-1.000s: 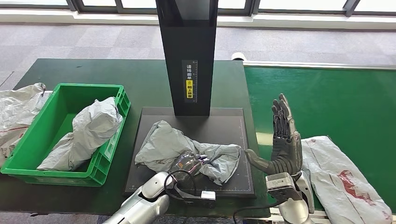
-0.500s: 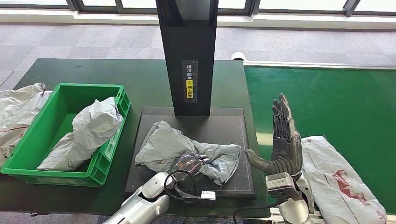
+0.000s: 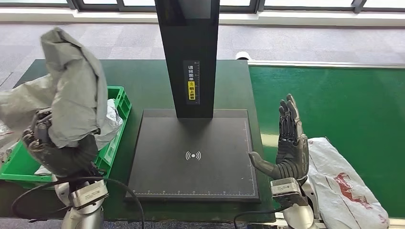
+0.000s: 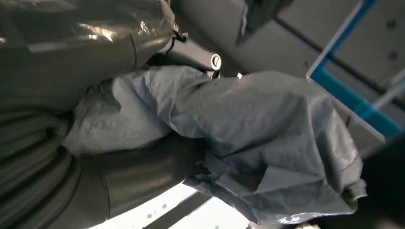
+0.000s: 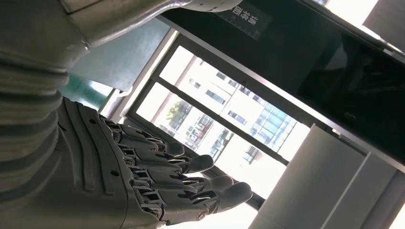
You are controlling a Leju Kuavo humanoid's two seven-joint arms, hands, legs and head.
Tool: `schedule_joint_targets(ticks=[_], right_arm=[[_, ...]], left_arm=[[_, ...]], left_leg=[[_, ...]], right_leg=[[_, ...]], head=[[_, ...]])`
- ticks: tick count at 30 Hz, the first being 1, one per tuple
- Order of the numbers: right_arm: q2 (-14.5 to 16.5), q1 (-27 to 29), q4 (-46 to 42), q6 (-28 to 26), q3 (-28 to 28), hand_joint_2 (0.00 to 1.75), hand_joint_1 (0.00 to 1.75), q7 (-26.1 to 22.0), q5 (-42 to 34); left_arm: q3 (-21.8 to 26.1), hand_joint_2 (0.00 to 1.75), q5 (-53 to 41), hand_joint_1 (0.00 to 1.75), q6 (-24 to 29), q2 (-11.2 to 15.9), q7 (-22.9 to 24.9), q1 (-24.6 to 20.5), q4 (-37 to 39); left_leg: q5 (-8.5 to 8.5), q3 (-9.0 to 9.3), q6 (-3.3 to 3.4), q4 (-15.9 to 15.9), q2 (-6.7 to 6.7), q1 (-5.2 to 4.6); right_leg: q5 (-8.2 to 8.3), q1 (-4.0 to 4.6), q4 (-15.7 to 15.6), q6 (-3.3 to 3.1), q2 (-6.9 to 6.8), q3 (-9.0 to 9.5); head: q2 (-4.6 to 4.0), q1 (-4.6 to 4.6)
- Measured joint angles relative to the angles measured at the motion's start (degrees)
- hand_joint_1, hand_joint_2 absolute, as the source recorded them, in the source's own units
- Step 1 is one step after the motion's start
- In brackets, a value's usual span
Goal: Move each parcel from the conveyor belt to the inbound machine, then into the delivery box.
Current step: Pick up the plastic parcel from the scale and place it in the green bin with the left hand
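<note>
Left hand (image 3: 52,143) grips grey parcel (image 3: 71,95), raised at left of frame above green delivery box (image 3: 119,102). You lower over box centre before letting go; bag drapes wide, may snag rim. Right hand (image 3: 289,143) idle, fingers straight, slightly spread, holding nothing.

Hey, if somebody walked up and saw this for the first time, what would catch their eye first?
First, the crumpled grey parcel that the left hand holds up high over the green delivery box at the left. Next, the right hand, raised upright with fingers spread, beside a white parcel on the green conveyor belt. Between them the black inbound machine lies bare.
</note>
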Motion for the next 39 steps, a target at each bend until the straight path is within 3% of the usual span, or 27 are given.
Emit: schedule_joint_targets(ticks=[7,18,27,39], right_arm=[[0.5,-0.2,-0.3,0.0,0.0,1.75,0.00,0.0,0.1],[1.1,-0.3,-0.5,0.5,0.0,1.75,0.00,0.0,0.6],[0.2,1.6,0.0,0.5,0.6,1.75,0.00,0.0,-7.1],[-0.9,4.7,2.0,-0.9,4.0,1.75,0.00,0.1,-3.3]], left_arm=[[3.7,1.75,0.0,1.75,-0.3,-0.2,0.0,2.1,-11.2],[4.7,1.75,1.7,1.75,-0.4,-0.2,0.0,2.5,-12.2],[4.9,1.75,5.3,1.75,-0.9,-0.2,0.9,6.2,-9.9],[7.3,1.75,9.0,1.75,-0.7,0.1,0.0,6.3,0.8]], left_leg=[[0.00,-0.02,0.01,0.0,-0.12,0.00],[0.04,0.02,0.05,0.0,-0.14,-0.02],[-0.02,-0.01,0.02,0.0,-0.15,-0.03],[-0.02,0.00,0.01,0.0,-0.16,-0.03]], right_leg=[[-0.03,-0.01,0.0,0.01,-0.14,0.05],[0.01,-0.02,0.0,0.02,-0.15,0.09],[-0.04,-0.03,0.0,0.05,-0.15,0.07],[-0.04,-0.03,0.0,0.06,-0.13,0.08]], head=[[-0.01,0.01],[-0.01,0.01],[-0.01,0.01],[-0.02,0.02]])
